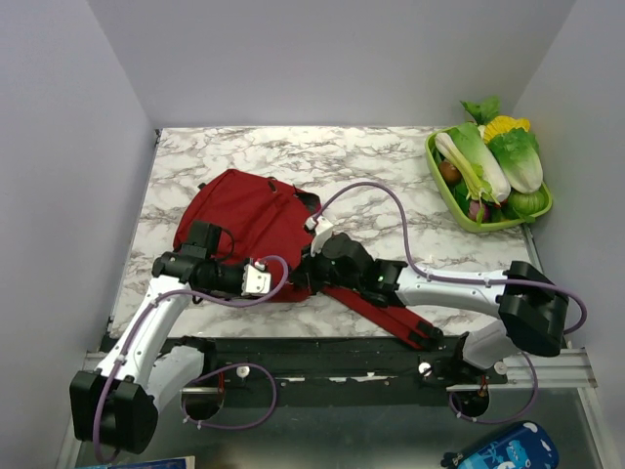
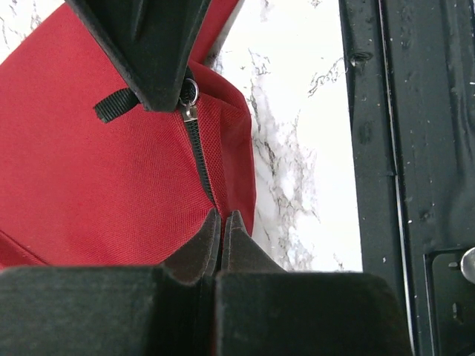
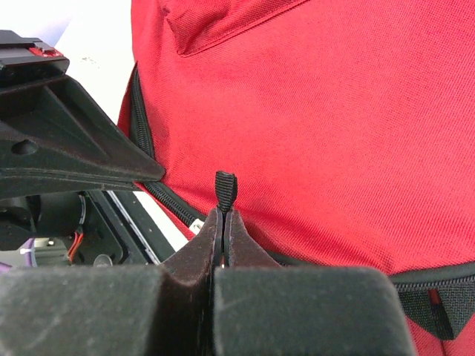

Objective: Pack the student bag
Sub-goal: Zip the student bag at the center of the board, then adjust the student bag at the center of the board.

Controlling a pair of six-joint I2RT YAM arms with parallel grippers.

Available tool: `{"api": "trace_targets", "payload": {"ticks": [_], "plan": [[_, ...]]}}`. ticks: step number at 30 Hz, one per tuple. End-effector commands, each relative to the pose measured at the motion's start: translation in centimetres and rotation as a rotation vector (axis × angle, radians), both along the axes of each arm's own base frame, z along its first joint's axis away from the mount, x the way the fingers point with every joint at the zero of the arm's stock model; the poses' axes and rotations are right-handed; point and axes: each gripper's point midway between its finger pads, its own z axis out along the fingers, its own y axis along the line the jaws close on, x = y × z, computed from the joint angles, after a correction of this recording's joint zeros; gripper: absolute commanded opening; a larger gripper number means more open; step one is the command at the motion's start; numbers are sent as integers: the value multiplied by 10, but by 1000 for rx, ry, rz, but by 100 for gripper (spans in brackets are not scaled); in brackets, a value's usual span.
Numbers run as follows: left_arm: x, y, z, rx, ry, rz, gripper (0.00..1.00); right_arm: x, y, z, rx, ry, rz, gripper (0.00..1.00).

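Observation:
The student bag (image 1: 244,210), a dark red backpack, lies flat on the left half of the marble table. Its near edge with the black zipper shows in the left wrist view (image 2: 111,185) and in the right wrist view (image 3: 334,133). My left gripper (image 2: 220,216) is shut, pinching the red fabric beside the zipper line at the bag's near edge. My right gripper (image 3: 224,215) is shut on the black zipper pull tab (image 3: 225,187). The two grippers meet tip to tip at the bag's near right corner, left (image 1: 289,281) and right (image 1: 307,268).
A green tray (image 1: 437,166) of toy vegetables stands at the far right. Red shoulder straps (image 1: 391,315) trail toward the black rail (image 1: 322,357) at the table's front edge. A blue cartoon pouch (image 1: 508,451) lies below the table, bottom right.

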Motion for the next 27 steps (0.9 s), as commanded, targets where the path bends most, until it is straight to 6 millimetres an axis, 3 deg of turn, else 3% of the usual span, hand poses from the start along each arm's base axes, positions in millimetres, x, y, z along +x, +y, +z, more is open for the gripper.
{"api": "trace_targets", "payload": {"ticks": [1,4,7,11,16,19,21,22,24,26,27], "plan": [[-18,32,-22,180,59,63,0,17,-45,-15,-114,-42,-110,1],[-11,32,-17,180,35,72,0,8,-41,-8,-69,-41,-58,1],[-6,26,-2,146,39,90,0,2,-24,1,-22,-34,12,1],[-17,20,21,99,61,76,0,-4,5,26,71,-49,106,1],[-34,32,13,166,63,52,0,-4,30,46,124,-75,172,1],[-44,33,8,167,100,56,0,-14,44,52,126,-79,254,1],[-44,31,8,147,99,66,0,-14,43,46,100,-80,261,10],[-44,28,9,131,114,78,1,-13,40,44,92,-84,250,20],[-41,26,9,120,107,89,2,-8,26,38,51,-106,203,42],[-40,26,7,118,116,87,2,-6,5,19,-20,-107,153,54],[-40,26,6,120,120,89,2,-7,-5,28,-9,-125,132,67]]}}
